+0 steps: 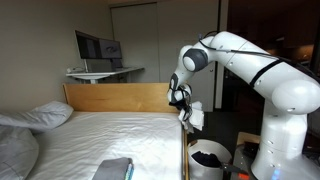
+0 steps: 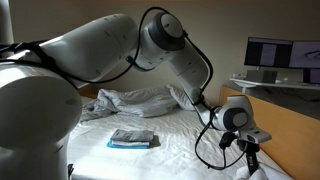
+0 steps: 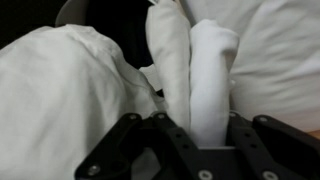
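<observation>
Off the side edge of the bed [image 1: 100,130], close to its wooden board [image 1: 115,96], the gripper [image 1: 186,108] hangs with its jaws pressed in on a white cloth [image 1: 195,118]. They pinch its upper end while the rest droops free above a white bin [image 1: 208,158] beside the bed. The wrist view shows the fabric [image 3: 205,75] folded into two soft lobes between the fingers. It looks light and limp, likely to sag and swing, so the bunched top, where the layers double up, is probably the surest hold. A folded towel [image 2: 132,138] lies on the bed, well apart.

White cloth [image 3: 205,80] upper end hidden between jaws; wrist view blurred.
</observation>
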### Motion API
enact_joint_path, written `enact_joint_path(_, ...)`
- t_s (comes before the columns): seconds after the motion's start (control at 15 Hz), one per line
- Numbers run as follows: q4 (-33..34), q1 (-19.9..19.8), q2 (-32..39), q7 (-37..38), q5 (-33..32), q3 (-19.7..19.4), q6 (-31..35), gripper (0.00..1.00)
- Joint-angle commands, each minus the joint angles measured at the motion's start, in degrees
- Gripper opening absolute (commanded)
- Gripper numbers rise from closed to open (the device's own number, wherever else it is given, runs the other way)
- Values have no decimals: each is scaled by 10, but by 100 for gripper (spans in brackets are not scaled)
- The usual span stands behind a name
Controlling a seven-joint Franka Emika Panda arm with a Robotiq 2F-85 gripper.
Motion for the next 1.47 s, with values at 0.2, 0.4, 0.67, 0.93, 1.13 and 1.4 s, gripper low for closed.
enact_joint_path(0.2,108,-56,70,115,-53,-24,-97,12)
enact_joint_path(0.4,147,-87,90,144,-62,-22,-136,12)
enact_joint_path(0.67,196,-129,114,178,-70,-17,-182,12)
enact_joint_path(0.93,237,-167,137,198,-73,-11,-224,12)
enact_joint_path(1.13,258,-190,150,210,-73,-6,-250,12)
enact_joint_path(1.4,280,-214,161,223,-72,1,-273,12)
